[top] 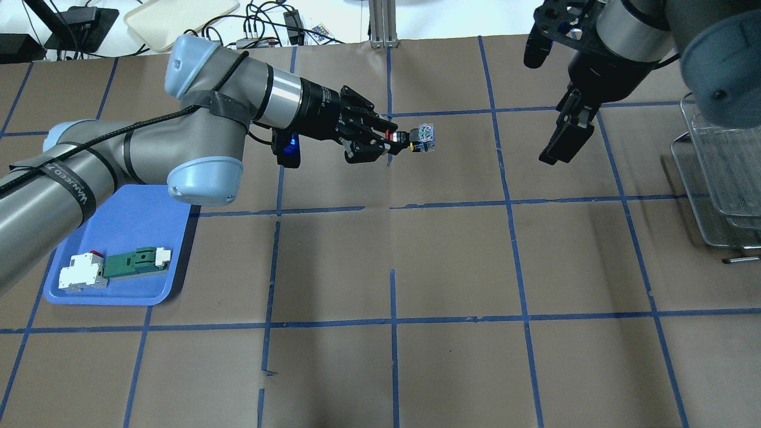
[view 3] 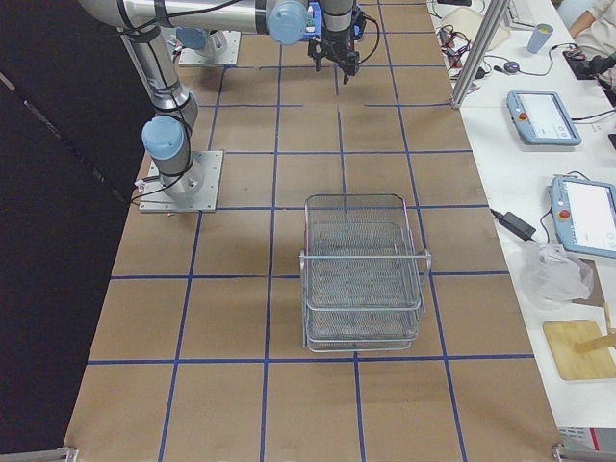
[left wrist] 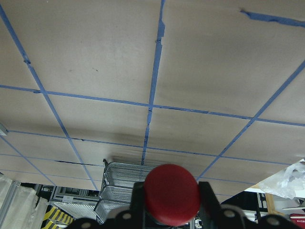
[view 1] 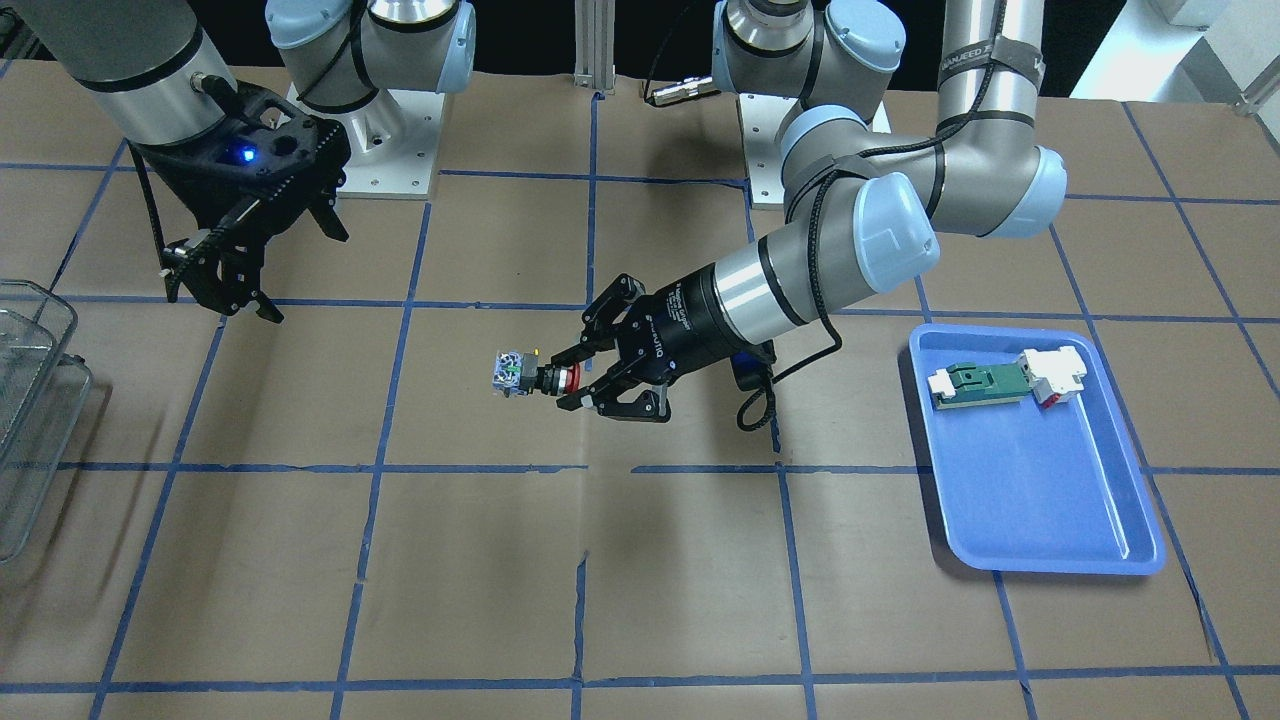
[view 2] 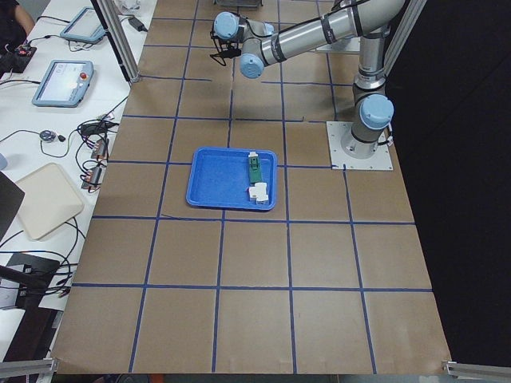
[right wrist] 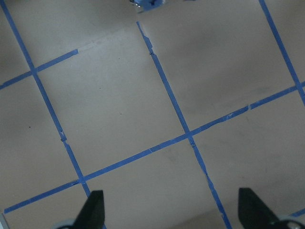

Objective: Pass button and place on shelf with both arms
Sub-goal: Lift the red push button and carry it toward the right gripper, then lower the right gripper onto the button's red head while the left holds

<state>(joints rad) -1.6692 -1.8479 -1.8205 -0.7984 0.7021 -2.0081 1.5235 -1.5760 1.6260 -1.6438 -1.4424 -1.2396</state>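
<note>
Left gripper (top: pixel 389 138) is closed on the button (top: pixel 416 138) at its red cap | button is held aloft, well apart from the shelf (view 3: pixel 363 255) | right gripper (right wrist: pixel 172 210) is spread wide, nearer the shelf | judged light, rigid, slippery: exposed clear block should be gripped.

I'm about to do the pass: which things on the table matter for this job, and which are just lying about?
In the job: button, held in the left gripper; open right gripper; shelf.
Lying about: blue tray, with green part and white part in it.
</note>
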